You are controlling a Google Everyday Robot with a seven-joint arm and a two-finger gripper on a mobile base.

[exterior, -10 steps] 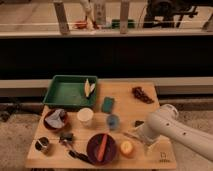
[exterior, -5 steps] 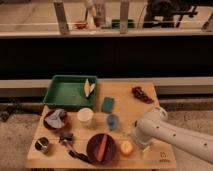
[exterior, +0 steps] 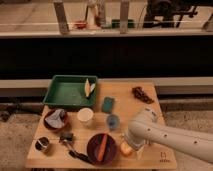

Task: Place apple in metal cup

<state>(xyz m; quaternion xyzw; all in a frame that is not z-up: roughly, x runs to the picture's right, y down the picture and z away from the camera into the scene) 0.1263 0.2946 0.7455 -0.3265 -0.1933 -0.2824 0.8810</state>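
Near the front edge of the wooden worktop [exterior: 125, 95], right of middle: tool [exterior: 133, 148] just beside the small round yellow-orange apple [exterior: 124, 149]. Open or closed, impossible to tell. By the front left corner, well apart: short shiny silver metal cup [exterior: 42, 145].

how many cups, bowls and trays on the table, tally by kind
cups: 3 (white cup, blue cup, metal cup)
bowls: 2 (left bowl, front bowl)
trays: 1 (green tray)
total: 6
The gripper is low at the front right, next to the apple.
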